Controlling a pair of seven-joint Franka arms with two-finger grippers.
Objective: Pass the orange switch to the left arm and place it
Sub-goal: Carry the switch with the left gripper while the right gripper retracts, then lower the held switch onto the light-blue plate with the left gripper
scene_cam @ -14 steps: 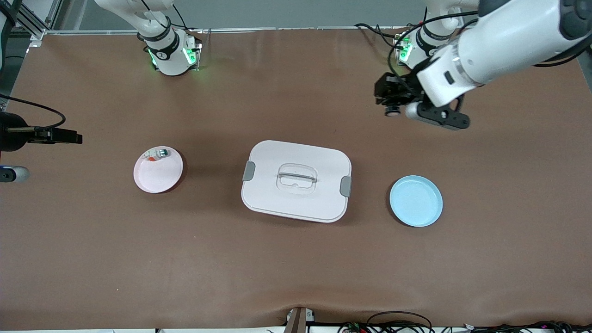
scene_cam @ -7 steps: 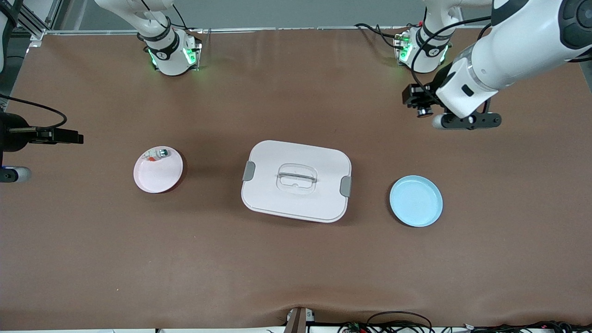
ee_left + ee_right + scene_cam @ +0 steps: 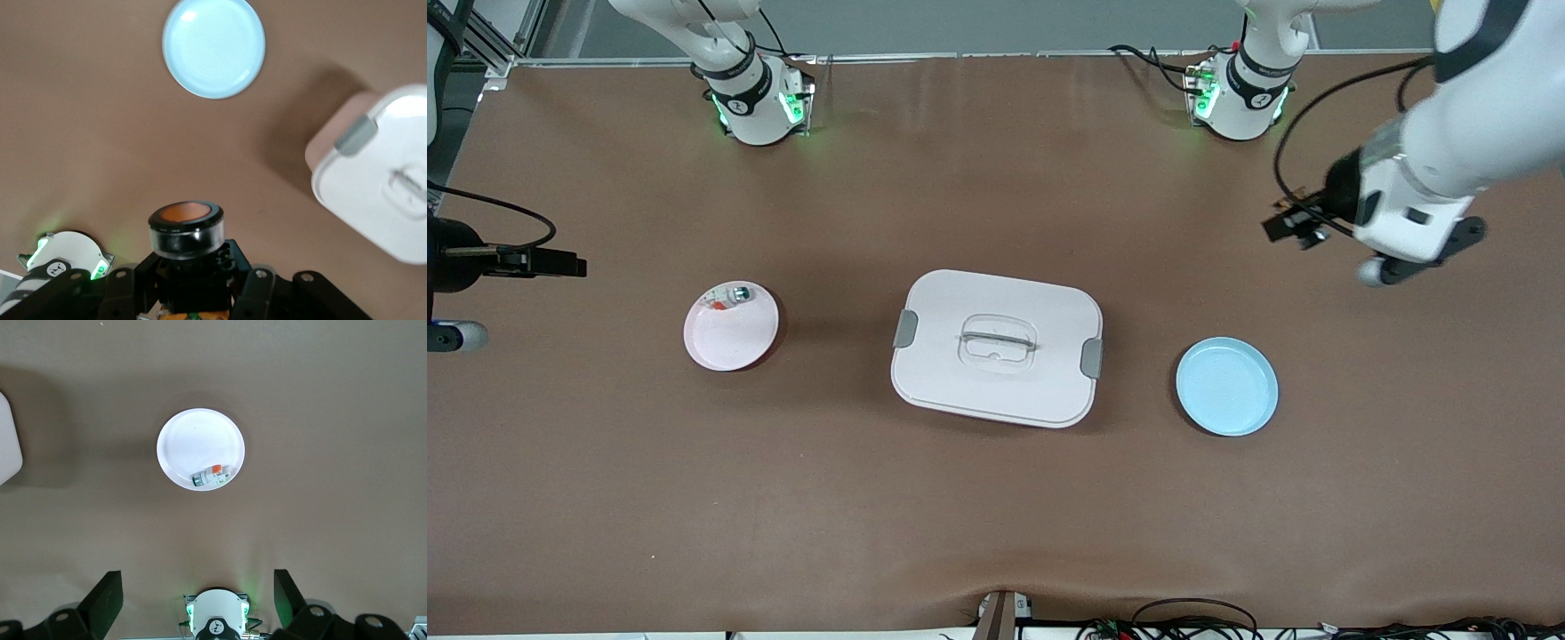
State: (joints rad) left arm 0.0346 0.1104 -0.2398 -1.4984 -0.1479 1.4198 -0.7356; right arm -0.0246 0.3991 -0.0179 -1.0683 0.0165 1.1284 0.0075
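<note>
While right tool (image 3: 193,597) waits fully spread, empty, left tool (image 3: 1288,226) clamps orange switch (image 3: 185,229).

Box (image 3: 373,193): cut off at the left wrist frame's edge; only a corner (image 3: 8,440) shows in the right wrist view. Right gripper (image 3: 197,597): fingertips alone visible. Small part on pink plate (image 3: 731,326): too small to identify from the front.

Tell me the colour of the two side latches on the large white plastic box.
Grey latches on the large white plastic box; clearest in the front view.
</note>
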